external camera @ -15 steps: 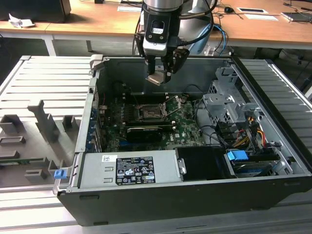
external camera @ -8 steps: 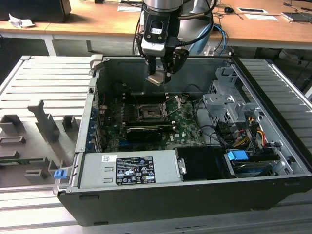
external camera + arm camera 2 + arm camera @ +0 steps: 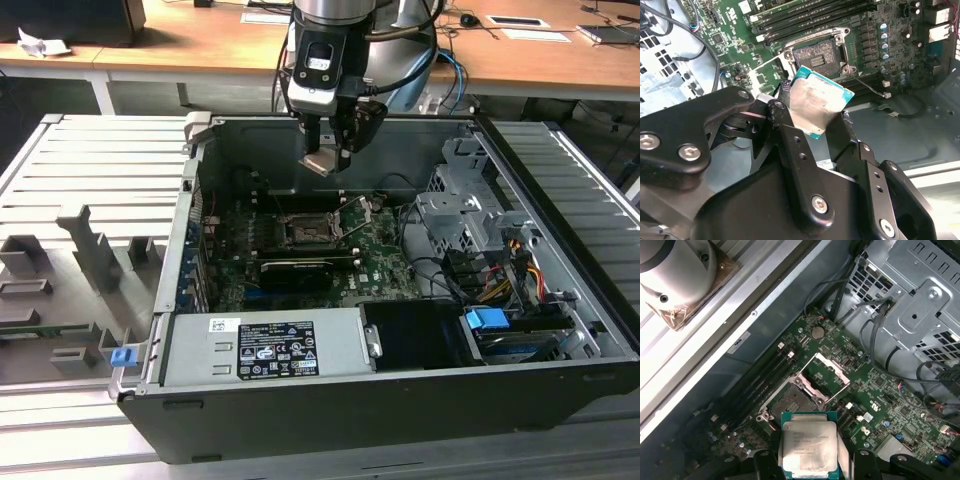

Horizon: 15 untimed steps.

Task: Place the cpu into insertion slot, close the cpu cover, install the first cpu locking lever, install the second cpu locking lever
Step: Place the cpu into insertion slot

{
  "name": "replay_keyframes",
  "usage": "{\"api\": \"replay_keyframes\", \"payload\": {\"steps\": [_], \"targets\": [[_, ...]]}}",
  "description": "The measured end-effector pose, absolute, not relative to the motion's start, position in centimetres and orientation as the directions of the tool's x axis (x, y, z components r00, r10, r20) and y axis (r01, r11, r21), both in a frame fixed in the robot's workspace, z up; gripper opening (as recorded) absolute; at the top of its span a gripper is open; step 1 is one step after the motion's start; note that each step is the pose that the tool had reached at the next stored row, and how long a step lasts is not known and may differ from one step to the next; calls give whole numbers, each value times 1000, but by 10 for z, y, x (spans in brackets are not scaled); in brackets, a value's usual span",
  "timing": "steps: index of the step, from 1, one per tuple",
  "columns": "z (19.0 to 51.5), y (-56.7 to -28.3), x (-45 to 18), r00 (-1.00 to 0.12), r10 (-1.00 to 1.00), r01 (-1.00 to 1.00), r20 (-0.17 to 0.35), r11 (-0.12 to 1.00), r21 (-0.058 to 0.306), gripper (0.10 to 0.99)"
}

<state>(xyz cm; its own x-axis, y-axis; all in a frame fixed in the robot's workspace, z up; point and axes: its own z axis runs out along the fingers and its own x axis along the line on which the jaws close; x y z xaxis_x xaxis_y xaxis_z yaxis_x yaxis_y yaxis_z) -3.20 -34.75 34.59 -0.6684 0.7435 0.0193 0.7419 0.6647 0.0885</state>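
My gripper [image 3: 326, 158] hangs above the open computer case, shut on the cpu [image 3: 322, 163], a flat square chip with a silvery top and green edge. Both wrist views show the cpu [image 3: 817, 102] [image 3: 808, 445] pinched by its sides between the two black fingers [image 3: 785, 107], tilted and in the air. Below it lies the insertion slot [image 3: 305, 231] [image 3: 817, 55] [image 3: 790, 402], a square black socket on the green motherboard, uncovered. The cpu cover [image 3: 824, 372] [image 3: 764, 76], a silver frame plate, stands swung open beside the slot.
A long black card [image 3: 295, 267] lies just in front of the slot. The grey power supply [image 3: 265, 345] fills the near side of the case, and a metal drive cage [image 3: 470, 215] with cables [image 3: 505, 268] sits on the exterior view's right. Grey fixtures [image 3: 90, 260] stand outside, left.
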Motion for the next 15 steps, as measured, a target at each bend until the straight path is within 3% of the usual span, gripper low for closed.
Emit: {"api": "replay_keyframes", "payload": {"steps": [15], "targets": [[344, -348, -32, -606, 795, 793, 19, 602, 88, 525]]}}
